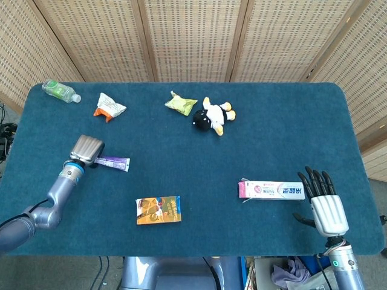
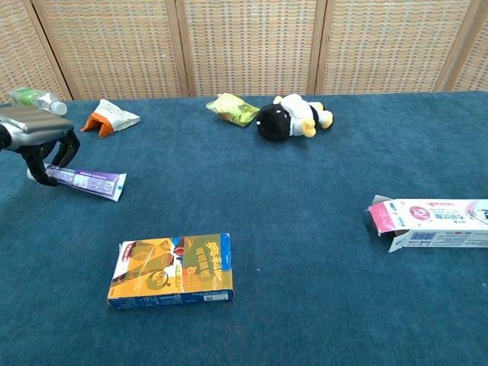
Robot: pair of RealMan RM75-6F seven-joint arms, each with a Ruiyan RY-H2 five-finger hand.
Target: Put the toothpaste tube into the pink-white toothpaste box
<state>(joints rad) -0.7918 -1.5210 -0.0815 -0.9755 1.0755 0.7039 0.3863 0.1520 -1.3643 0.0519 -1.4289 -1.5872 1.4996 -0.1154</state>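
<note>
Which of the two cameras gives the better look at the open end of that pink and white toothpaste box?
The chest view: the toothpaste box lies side-on with its open flap end facing left, flaps spread. The head view shows the box from above, whole but small, its opening barely visible, with the right hand beside it.

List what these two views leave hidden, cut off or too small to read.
- Left robot hand: the chest view's left edge cuts it; in the head view its back covers the fingers, so the grip on the toothpaste tube is unclear.
- Toothpaste box: its far end runs off the chest view's right edge.
- Right robot hand: absent from the chest view; only its back shows in the head view.
- Print on the orange box: too small to read.
</note>
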